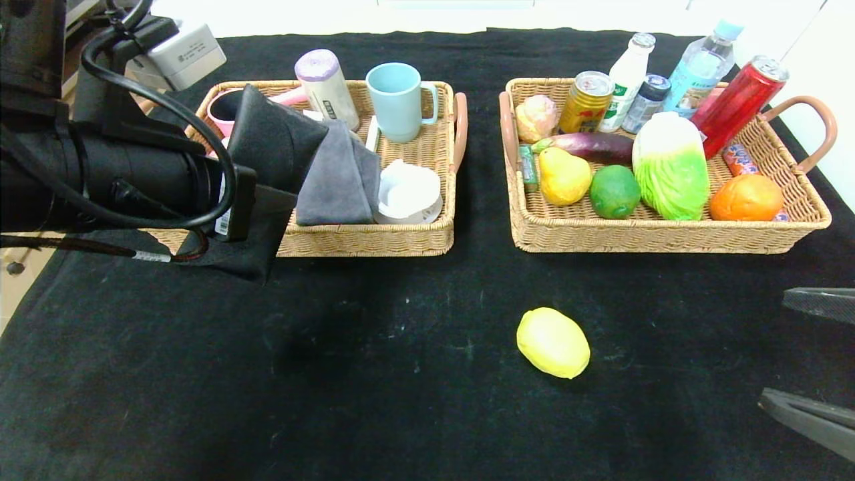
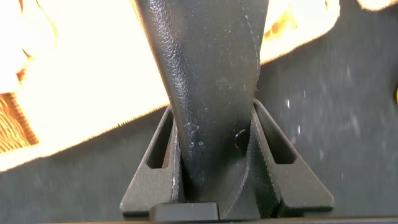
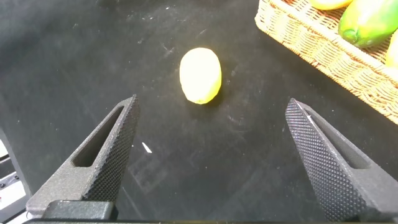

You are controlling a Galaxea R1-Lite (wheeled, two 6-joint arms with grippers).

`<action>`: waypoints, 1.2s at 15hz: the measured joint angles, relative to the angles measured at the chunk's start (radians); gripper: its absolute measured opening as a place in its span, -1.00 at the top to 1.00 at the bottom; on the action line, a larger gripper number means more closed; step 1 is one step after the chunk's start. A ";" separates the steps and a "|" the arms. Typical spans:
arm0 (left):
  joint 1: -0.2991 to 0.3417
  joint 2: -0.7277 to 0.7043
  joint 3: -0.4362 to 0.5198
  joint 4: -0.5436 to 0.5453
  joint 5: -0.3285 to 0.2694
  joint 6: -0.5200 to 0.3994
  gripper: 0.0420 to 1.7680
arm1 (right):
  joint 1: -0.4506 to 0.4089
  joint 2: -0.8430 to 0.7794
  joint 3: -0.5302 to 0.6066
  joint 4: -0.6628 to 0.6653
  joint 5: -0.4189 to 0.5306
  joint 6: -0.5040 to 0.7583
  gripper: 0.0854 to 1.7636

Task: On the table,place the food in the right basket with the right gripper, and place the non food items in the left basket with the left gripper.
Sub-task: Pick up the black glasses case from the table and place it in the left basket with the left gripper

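**A:** One thing left on the table (image 1: 167, 414) as far as I can see: a lemon (image 1: 553, 342) lying by itself on the black cloth, in front of the right basket (image 1: 668, 230) and well apart from it.

**B:** Food, so that's the right gripper's (image 3: 211, 158) job?

**A:** Yep. It's low at the right edge, fingers (image 3: 102, 158) spread wide with nothing between them, lemon sitting ahead of the gap. My guess is it's lined up like that so it can come straight down around it.

**B:** And the left one?

**A:** The left gripper (image 2: 214, 81) is over the near left corner of the left basket (image 1: 374, 240), pinched on a dark leathery item that reaches down past the rim. Jaws only part open, because the item is between them. Looks held high on purpose so it drops in with the mug (image 1: 399, 100) and grey towel (image 1: 337, 180).

**B:** Right basket looks packed.

**A:** It is: pear (image 1: 563, 175), lime (image 1: 614, 192), cabbage (image 1: 670, 167), orange (image 1: 746, 198), bottles at the back. Space for the lemon seems tight, so I'd watch for it rolling.
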 joint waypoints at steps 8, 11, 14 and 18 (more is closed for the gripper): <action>0.066 0.129 -0.194 -0.009 0.004 0.005 0.29 | 0.009 -0.002 0.003 0.000 -0.001 0.000 -0.94; 0.113 0.181 -0.242 -0.011 0.001 0.009 0.29 | 0.009 -0.003 0.003 0.000 0.000 0.000 -0.94; 0.143 0.232 -0.304 -0.011 0.000 0.011 0.29 | 0.009 -0.004 0.003 0.000 0.000 0.000 -0.94; 0.149 0.290 -0.367 -0.011 0.005 0.010 0.30 | 0.012 -0.003 0.004 0.000 0.000 0.000 -0.94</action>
